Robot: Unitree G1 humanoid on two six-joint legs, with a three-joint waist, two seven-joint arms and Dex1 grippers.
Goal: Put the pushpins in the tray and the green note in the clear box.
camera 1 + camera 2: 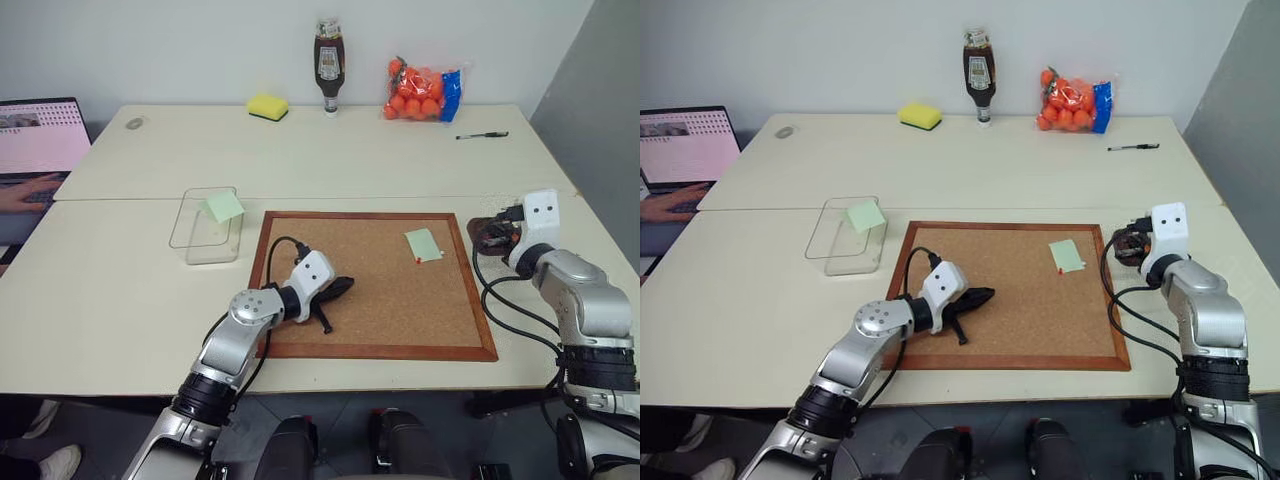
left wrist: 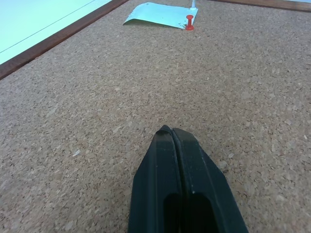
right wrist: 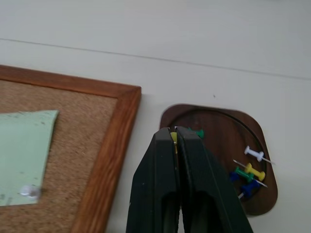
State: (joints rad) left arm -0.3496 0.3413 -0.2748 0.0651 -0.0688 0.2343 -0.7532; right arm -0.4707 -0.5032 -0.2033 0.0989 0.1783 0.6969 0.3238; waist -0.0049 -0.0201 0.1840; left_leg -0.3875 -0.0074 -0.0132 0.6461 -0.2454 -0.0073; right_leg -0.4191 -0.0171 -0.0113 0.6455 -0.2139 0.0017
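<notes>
Two cream tables (image 1: pixel 300 150) abutted | grey wall (image 1: pixel 200 40) | laptop (image 1: pixel 40 140), perhaps

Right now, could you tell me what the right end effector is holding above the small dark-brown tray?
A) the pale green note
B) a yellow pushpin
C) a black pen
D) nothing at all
B: in the right wrist view, a yellow pushpin shows pinched at the tips of the shut right end effector, above the small dark-brown tray that already holds several pins.
</notes>
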